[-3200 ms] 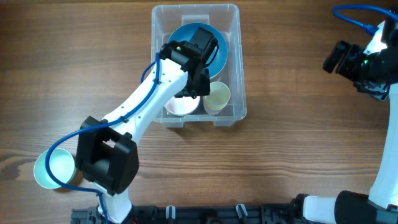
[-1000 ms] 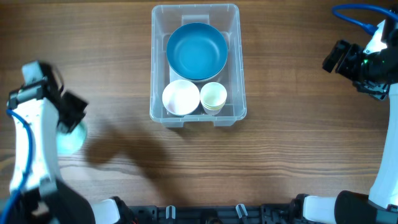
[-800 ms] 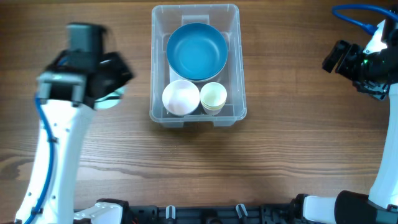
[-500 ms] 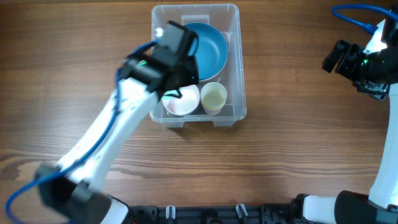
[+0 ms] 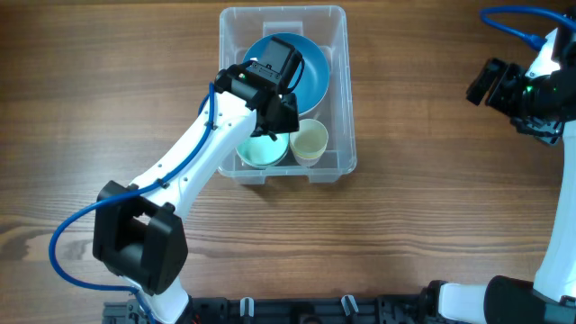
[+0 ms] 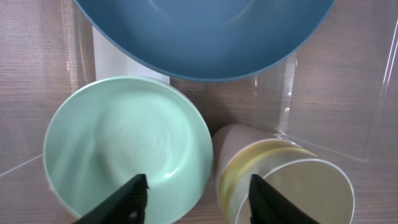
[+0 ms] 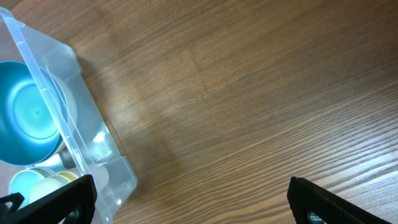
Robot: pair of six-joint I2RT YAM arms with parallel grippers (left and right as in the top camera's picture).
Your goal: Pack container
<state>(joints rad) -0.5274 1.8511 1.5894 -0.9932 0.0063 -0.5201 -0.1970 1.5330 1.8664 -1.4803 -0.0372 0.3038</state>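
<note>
Close in, lower edge of the left wrist view: left hand (image 6: 198,196) is spread, holding nothing. One finger (image 6: 132,198) lies over the mint bowl (image 6: 124,140), the other over the cups (image 6: 292,186), so the gap straddles the bowl's right rim. Cannot tell if a pad touches the rim.

- Mint bowl: lower left of that view, upright. Cups just beside it on the right, perhaps touching.
- Blue bowl (image 6: 205,31): across the top, its edge just clear of the mint bowl.
- All three sit in the container (image 5: 335,54), top centre of the overhead view.
- Far right: right hand (image 7: 189,202) spread, holding nothing, over bare surface (image 7: 249,93), well apart from the container.

Risks, as I judge them:
- A slanted lift could hook the mint rim and tip or drag the bowl out.
- The finger above the cups could topple the stack on any sideways drift.
- Little room; a nudge to the blue bowl could shift everything.
</note>
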